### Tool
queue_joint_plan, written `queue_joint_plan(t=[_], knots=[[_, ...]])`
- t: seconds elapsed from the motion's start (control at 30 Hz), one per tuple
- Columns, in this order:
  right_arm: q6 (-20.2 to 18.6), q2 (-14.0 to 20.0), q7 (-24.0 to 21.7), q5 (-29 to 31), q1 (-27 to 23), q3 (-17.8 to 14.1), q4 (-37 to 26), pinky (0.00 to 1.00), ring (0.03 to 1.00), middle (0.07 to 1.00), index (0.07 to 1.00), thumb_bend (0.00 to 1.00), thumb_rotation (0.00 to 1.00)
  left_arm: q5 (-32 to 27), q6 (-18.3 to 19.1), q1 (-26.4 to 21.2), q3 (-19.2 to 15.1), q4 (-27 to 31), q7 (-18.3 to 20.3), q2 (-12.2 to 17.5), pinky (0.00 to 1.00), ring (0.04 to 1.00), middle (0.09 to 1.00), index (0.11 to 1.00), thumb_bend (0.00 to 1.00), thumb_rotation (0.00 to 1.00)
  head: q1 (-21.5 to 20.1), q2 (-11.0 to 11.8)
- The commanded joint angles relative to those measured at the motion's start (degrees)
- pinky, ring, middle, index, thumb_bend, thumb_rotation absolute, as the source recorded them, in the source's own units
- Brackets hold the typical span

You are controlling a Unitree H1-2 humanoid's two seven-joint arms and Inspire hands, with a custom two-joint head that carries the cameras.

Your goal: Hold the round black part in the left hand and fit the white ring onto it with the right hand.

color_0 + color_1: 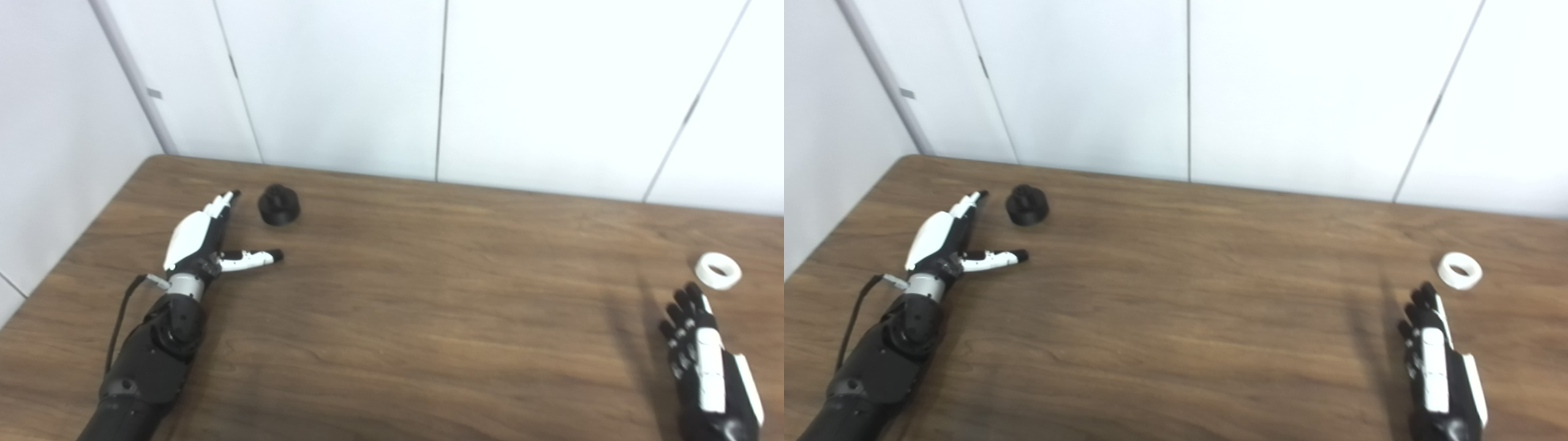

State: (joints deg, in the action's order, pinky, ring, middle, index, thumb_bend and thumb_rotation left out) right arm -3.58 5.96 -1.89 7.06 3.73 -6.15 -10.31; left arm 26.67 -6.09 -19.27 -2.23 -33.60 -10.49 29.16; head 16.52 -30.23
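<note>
The round black part (279,204) lies on the wooden table (429,294) at the far left. My left hand (202,236) is open and empty just left of it, fingers stretched forward, thumb out to the right, not touching it. The white ring (717,271) lies flat on the table at the far right. My right hand (704,358) is open and empty a little in front of the ring, fingertips just short of it. Both also show in the right eye view: the black part (1027,205) and the ring (1459,271).
White wall panels (441,86) stand right behind the table's back edge. The table's left edge runs diagonally close to my left arm (147,367). A dark cable (119,318) hangs beside that wrist.
</note>
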Motion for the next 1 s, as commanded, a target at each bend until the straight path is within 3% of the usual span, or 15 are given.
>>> queue_joint_plan(t=[0.0, 0.27, 0.43, 0.7, 0.97], knots=[[1.51, 0.29, -0.26, 0.16, -0.37, -0.23, -3.01, 1.00, 0.981, 0.986, 1.000, 0.22, 0.98, -1.05, -0.88, -3.15, -0.10, -1.21, -0.07, 2.63, 1.00, 0.996, 1.000, 0.975, 1.00, 0.43, 0.02, -0.03], [-0.41, -0.02, -0.05, 0.70, 0.24, -0.18, -5.19, 1.00, 0.985, 0.988, 1.000, 0.18, 1.00, -3.08, -1.89, -6.55, 0.67, -6.32, 0.79, 3.55, 1.00, 0.983, 0.990, 0.955, 1.00, 0.46, 0.98, 0.30], [-1.73, 0.11, 0.09, -0.05, 0.86, -0.12, -7.12, 1.00, 0.990, 0.988, 1.000, 0.17, 1.00, -3.34, -5.23, -8.25, 2.19, -10.10, 0.67, 3.99, 0.99, 0.967, 0.970, 0.933, 1.00, 0.45, 1.02, -0.01], [-3.50, -0.06, 0.31, 0.28, 1.35, -0.46, -9.38, 1.00, 0.993, 0.988, 0.996, 0.19, 1.00, -3.09, -7.48, -10.52, 4.86, -13.31, 0.91, 3.91, 0.99, 0.958, 0.954, 0.900, 1.00, 0.43, 0.88, -0.31], [-5.97, -0.20, 0.70, -0.37, 1.68, -0.28, -12.13, 1.00, 0.997, 0.994, 1.000, 0.19, 1.00, -3.34, -7.04, -11.74, 6.58, -14.45, 2.35, 3.50, 0.99, 0.951, 0.944, 0.876, 1.00, 0.42, 0.54, -0.85]])
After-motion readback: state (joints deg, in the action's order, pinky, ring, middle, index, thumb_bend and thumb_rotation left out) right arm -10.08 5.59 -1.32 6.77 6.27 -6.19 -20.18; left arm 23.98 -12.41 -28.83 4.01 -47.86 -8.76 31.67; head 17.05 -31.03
